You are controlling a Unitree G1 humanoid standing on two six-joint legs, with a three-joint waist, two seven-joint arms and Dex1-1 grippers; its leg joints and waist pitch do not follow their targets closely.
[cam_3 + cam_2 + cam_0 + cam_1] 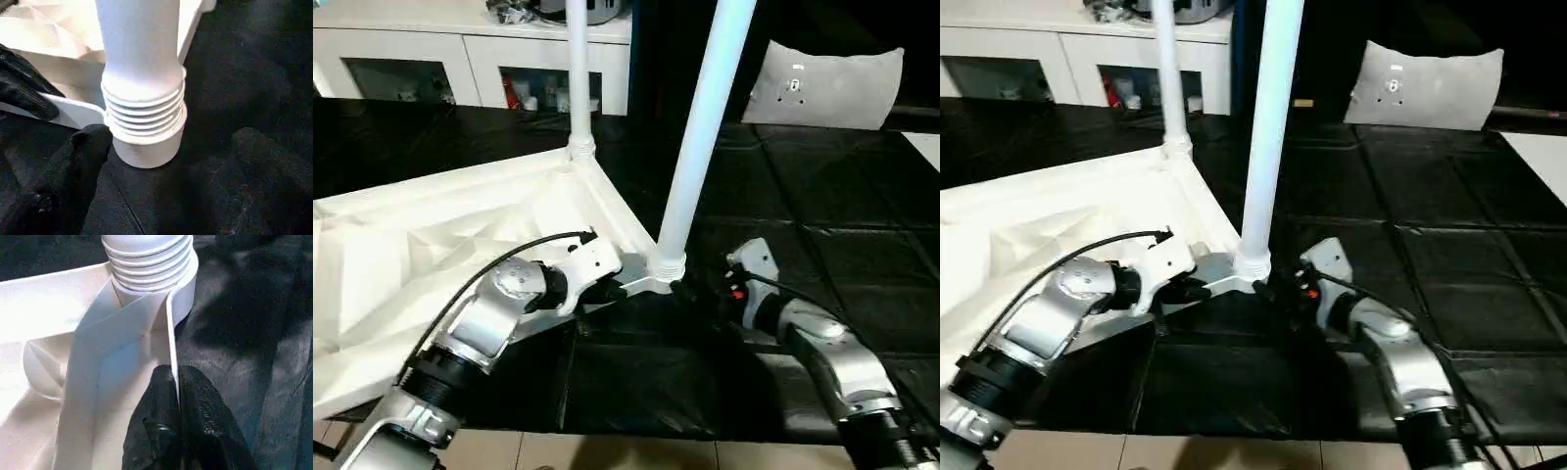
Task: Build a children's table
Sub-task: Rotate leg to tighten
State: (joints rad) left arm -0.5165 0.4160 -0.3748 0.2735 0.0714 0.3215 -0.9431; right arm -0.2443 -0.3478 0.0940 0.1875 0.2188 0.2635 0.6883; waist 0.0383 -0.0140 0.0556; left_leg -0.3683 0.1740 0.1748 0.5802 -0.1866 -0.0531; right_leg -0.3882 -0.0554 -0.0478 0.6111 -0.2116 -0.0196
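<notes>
The children's table top (421,245) lies upside down on black mats, ribbed underside up. Two white legs stand upright in its corner sockets, one at the far corner (578,78) and one at the near corner (703,127). My left gripper (175,377) is shut on the thin rim wall of the top, just beside the near socket (186,279). At the near leg's ridged collar (144,112) my right gripper (172,136) is open. One finger (88,147) lies against the collar's side, and the other (259,152) stands well apart on the mat.
A white cabinet with glass doors (470,59) runs along the back. A pale cushion (822,83) rests at the back right on the black mats (822,206). Tiled floor (607,450) begins at the mats' near edge.
</notes>
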